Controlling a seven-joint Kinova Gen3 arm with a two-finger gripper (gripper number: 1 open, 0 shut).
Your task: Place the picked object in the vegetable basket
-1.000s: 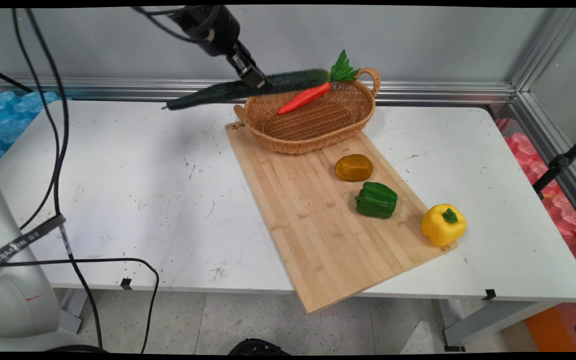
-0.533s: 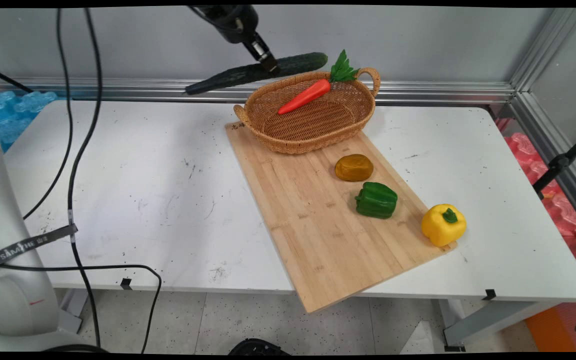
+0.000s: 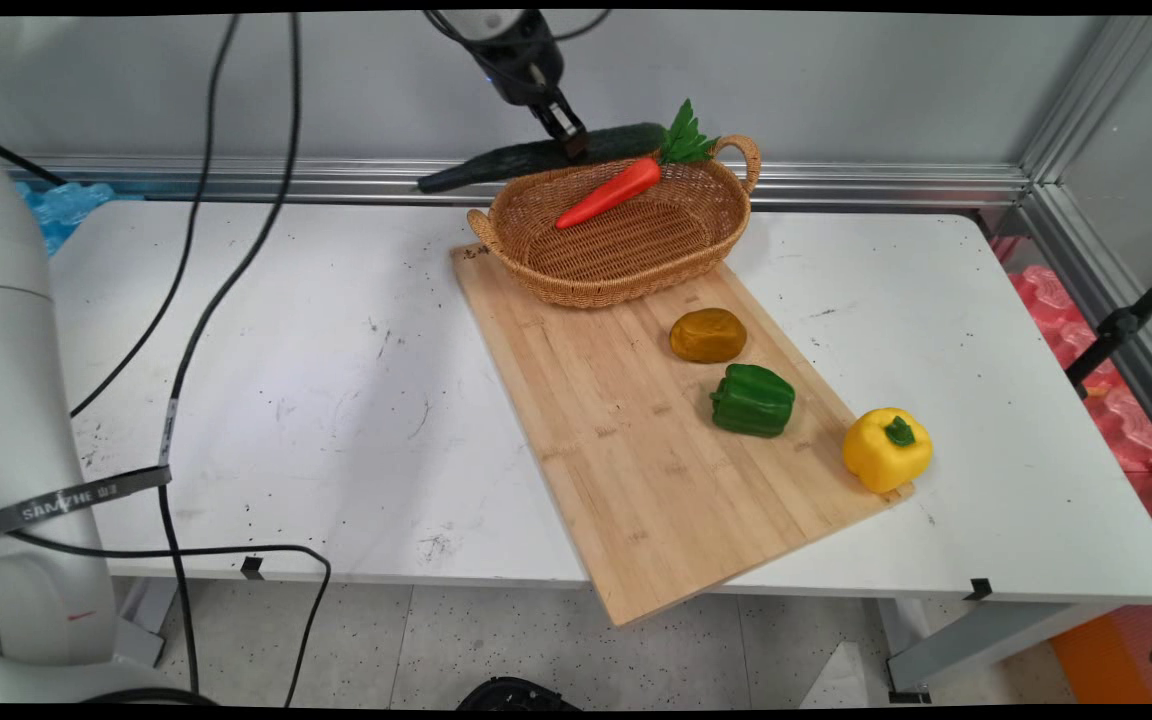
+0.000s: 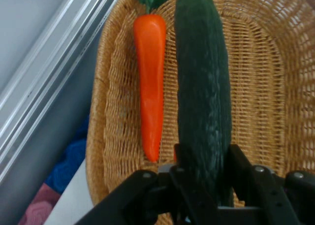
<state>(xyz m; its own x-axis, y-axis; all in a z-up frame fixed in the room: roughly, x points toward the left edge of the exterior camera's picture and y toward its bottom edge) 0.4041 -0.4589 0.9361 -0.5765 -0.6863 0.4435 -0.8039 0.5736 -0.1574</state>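
Near the top middle of the main view, the black gripper point(image 3: 573, 143) hangs down and is clamped on a long dark green cucumber point(image 3: 536, 157). In the hand view the two black fingers point(image 4: 241, 168) squeeze the cucumber point(image 4: 204, 87) from both sides, near its lower end.

The cucumber is up in the air, lying almost flat. Its right tip is over the back rim of the wicker basket point(image 3: 696, 250). Its left tip sticks out past the basket, toward the upper left.

An orange carrot point(image 3: 608, 194) with green leaves lies inside the basket, leaning on the back wall. In the hand view the carrot point(image 4: 150, 77) shows just to the left of the cucumber, running the same way.

The basket sits on the far end of a wooden cutting board point(image 3: 626, 470). The board lies slanted on the white table point(image 3: 266, 380).

Three more things sit in a row on the right part of the board. First a brown potato point(image 3: 708, 335), then a green bell pepper point(image 3: 753, 400), then a yellow bell pepper point(image 3: 887, 449) at the board's right edge. They are apart from each other and well away from the gripper.
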